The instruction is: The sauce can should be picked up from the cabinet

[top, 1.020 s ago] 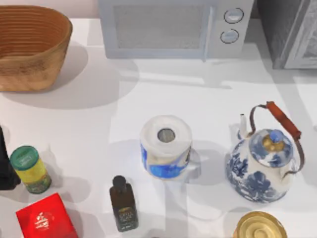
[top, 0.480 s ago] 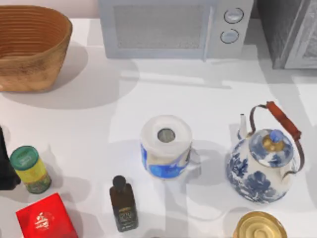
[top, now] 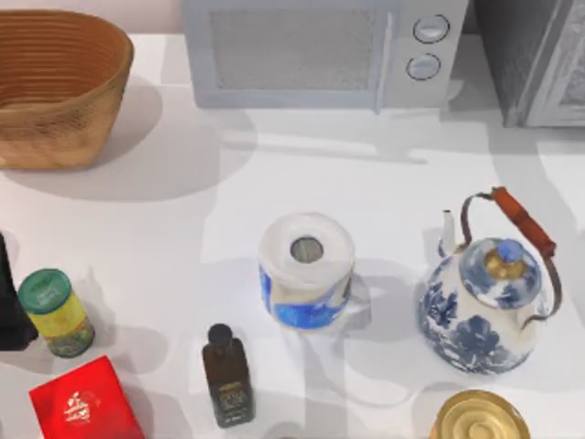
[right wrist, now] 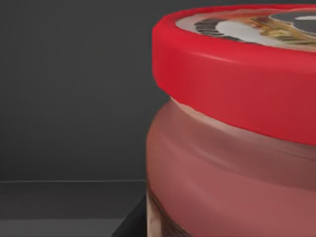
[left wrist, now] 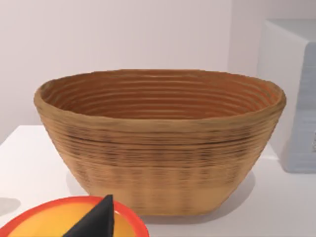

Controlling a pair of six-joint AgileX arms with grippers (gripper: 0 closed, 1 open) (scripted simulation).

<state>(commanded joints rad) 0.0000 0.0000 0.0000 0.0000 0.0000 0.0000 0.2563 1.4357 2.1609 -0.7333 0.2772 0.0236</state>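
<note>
Can sitting inside cabinet, filling right wrist view close-up against dark wall; fingers' state: cannot tell. Top view: cabinet standing at desk's far right. Judging rigid, light, smooth-sided; gripping body below red lid looking best.

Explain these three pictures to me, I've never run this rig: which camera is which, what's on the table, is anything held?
Two AgileX arms work at a white table. The top view looks down on a woven basket, microwave, cabinet, tissue roll, teapot, dark bottle, green-lidded can, red box and gold-topped can. The dark shape at its left edge is likely my left arm. The left wrist camera faces the basket. The right wrist camera is close to the red-lidded sauce can, against a dark interior. Whether it is held, I cannot tell.
</note>
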